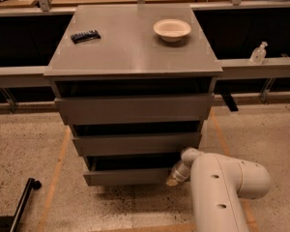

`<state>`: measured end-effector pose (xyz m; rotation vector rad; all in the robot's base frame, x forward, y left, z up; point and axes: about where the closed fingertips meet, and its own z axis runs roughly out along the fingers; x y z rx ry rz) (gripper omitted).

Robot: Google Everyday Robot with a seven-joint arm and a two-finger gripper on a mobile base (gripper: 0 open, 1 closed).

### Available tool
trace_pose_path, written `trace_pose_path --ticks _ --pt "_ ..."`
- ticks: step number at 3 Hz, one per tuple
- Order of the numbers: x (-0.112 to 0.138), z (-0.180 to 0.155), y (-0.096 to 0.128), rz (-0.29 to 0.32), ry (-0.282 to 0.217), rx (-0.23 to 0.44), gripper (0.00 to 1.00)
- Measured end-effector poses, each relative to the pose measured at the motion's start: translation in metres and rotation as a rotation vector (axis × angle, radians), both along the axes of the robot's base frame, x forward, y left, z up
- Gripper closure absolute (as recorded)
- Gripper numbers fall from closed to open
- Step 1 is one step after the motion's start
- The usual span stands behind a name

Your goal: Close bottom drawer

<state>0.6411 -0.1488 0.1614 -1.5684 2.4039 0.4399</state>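
Note:
The grey cabinet [133, 52] stands in the middle of the view with three drawers. The bottom drawer [128, 176] is the lowest grey front and stands pulled out a little, with a dark gap above it. The two drawer fronts above it also stick out slightly. My gripper [173, 180] is at the right end of the bottom drawer's front, at the tip of the white arm [222, 187] that comes in from the lower right. It is against or very close to the drawer front.
A white bowl [171, 29] and a dark flat object [85, 36] lie on the cabinet top. A sanitizer bottle [258, 53] stands on the right ledge. A black bar [19, 202] lies on the speckled floor at lower left. Orange tape lines flank the cabinet.

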Motion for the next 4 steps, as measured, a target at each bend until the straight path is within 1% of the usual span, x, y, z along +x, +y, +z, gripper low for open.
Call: trace_pose_path --ticks 1,2,3,4 --pt "0.002 0.000 0.000 -0.002 -0.007 0.000 0.84" --pt "0.030 0.005 -0.004 -0.025 -0.096 -0.003 0.62" --pt "0.029 0.004 -0.003 -0.024 -0.094 -0.003 0.31" --pt "0.027 0.002 -0.002 -0.023 -0.091 -0.002 0.08"
